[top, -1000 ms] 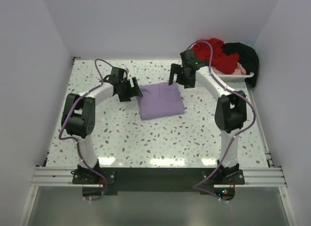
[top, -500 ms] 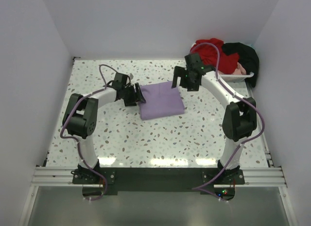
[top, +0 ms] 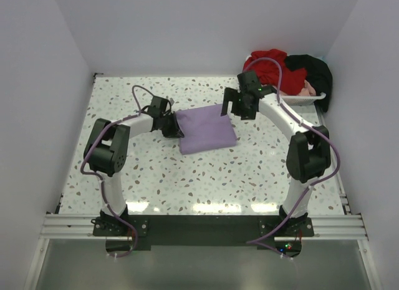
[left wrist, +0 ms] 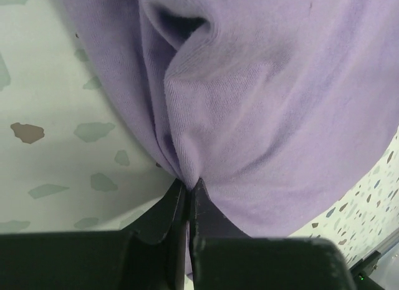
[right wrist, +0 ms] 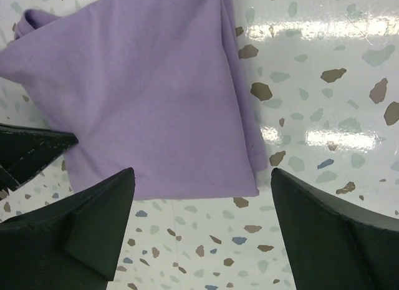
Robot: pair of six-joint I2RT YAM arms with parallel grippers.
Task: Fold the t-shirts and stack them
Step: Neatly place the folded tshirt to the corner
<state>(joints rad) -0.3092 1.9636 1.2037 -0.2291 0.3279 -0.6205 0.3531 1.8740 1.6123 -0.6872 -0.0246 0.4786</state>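
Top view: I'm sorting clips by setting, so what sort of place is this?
Probably a robot test cell: plain white walls box in a speckled table, an aluminium rail at its near edge carries the left arm and right arm, and a folded lavender t-shirt lies on the table.

The left claw (left wrist: 189, 185), seen from its own wrist camera, pinches a fold of the lavender t-shirt (left wrist: 262, 90) at the bottom centre of the view, its black jaws pressed together with the cloth caught at their tips. The fabric fills most of the view and gathers into creases that run down and converge at the pinch. Near the top, a deep fold opens into a dark, shadowed pocket. The pale desk (left wrist: 56, 146), flecked with grey-green and brown chips, shows along the left side and again in the lower right corner, beyond the shirt's rounded edge.
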